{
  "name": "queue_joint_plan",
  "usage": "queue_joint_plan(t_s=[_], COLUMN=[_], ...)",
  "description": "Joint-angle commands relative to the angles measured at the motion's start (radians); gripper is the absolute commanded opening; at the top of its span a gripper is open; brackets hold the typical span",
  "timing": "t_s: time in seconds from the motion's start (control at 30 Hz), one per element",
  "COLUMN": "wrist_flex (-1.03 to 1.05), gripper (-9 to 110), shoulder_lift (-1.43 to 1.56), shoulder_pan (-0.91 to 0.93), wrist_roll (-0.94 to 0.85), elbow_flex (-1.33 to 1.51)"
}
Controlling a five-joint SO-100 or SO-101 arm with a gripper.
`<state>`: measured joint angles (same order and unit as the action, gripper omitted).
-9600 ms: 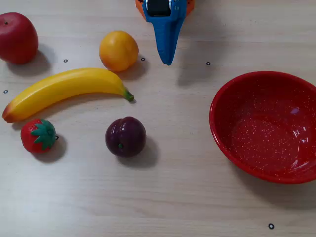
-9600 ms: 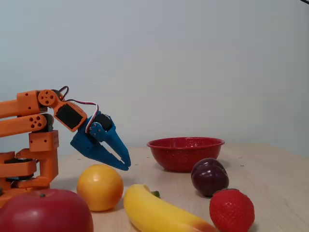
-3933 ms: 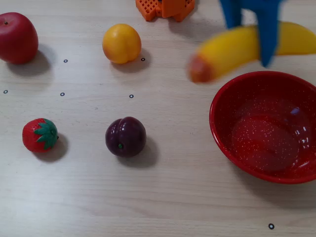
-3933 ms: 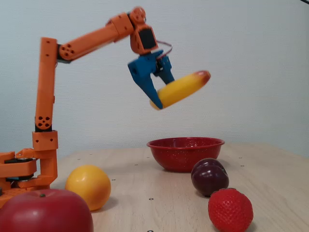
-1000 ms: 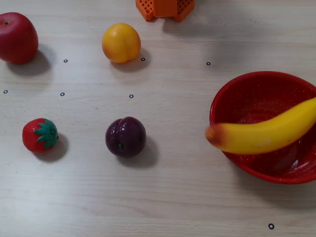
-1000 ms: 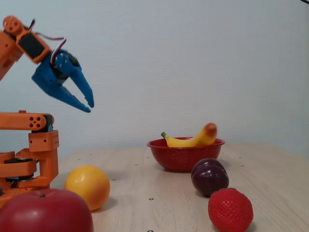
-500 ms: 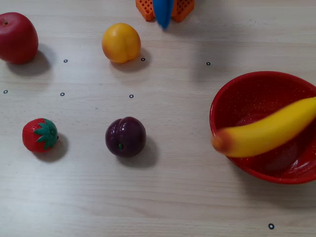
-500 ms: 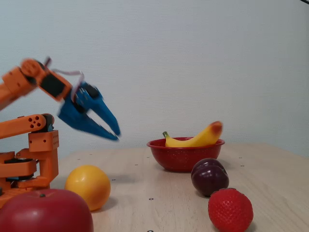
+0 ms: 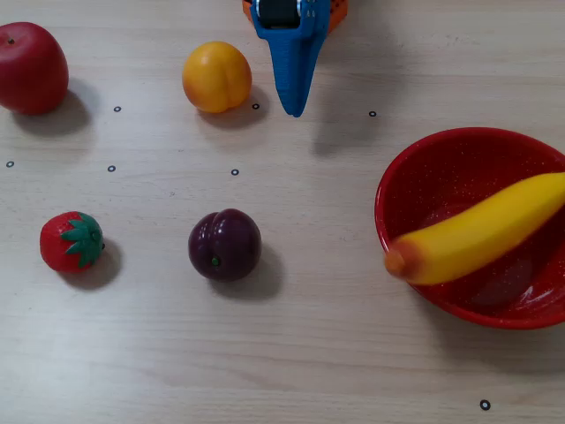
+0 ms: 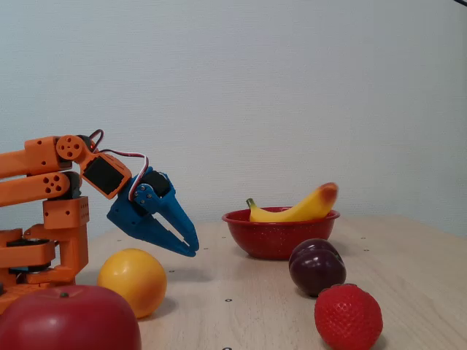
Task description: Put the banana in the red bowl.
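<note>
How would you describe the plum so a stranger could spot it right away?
In the top-down fixed view, start at the red bowl on the right and look left across bare table. The plum is the dark purple ball beside the strawberry, the only purple fruit.

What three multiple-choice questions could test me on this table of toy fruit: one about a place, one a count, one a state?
1. Where does the long yellow plastic banana lie?
A. beside the red apple
B. across the shiny red bowl, orange end over the rim
C. in the blue gripper

2. How many fruits lie on the table outside the bowl?
A. two
B. four
C. six

3. What does the gripper hold?
A. nothing
B. the dark purple plum
C. the banana

Answers: 1 B, the banana rests on the bowl rim; 2 B, apple, round orange fruit, strawberry, plum; 3 A, it hangs apart from every fruit.
</note>
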<state>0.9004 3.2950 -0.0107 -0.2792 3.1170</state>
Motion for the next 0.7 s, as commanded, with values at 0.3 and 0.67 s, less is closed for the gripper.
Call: queue_joint_plan(t_s=[0.3,0.67], wrist_flex=[0.014,0.014], gripper=[0,0], shoulder_lift=[0.015,0.015], shoulder_pan=[0.029,0.029], wrist_roll=[0.031,0.031], elbow_flex=[-0.051,-0.051])
